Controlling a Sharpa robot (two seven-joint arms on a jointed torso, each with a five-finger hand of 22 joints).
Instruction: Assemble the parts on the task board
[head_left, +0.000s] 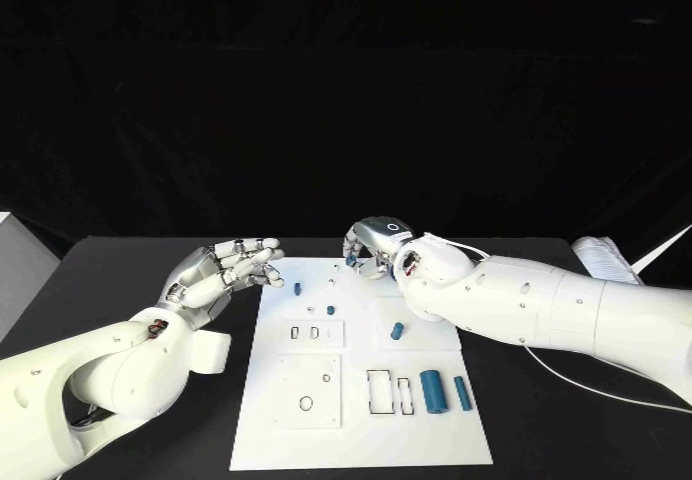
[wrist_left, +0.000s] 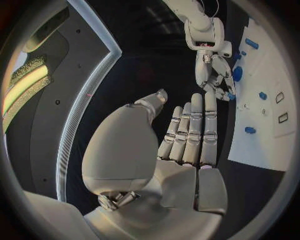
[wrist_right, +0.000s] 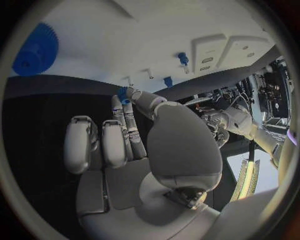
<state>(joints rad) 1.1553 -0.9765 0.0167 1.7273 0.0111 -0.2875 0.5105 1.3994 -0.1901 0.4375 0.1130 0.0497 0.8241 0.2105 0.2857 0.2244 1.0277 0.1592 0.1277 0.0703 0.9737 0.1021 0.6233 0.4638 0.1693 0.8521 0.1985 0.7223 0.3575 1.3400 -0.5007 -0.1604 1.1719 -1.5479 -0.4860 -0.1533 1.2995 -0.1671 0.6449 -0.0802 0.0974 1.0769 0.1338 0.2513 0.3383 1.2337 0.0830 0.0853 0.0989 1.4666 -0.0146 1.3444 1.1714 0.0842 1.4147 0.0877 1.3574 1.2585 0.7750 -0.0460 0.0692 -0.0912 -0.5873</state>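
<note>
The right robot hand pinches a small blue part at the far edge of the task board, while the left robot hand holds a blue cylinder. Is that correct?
Not quite. The left robot hand holds nothing; its fingers are extended, as the left wrist view shows. The right robot hand does pinch a small blue part at the far edge of the task board.

Count taken at the table: one white task board (head_left: 361, 440), two silver hands, left (head_left: 224, 275) and right (head_left: 382, 245). Blue parts clearly visible on the board number more than five, among them two small pegs (head_left: 297, 289) (head_left: 330, 311), one short piece (head_left: 397, 331), two cylinders (head_left: 431, 389) (head_left: 463, 393).
</note>
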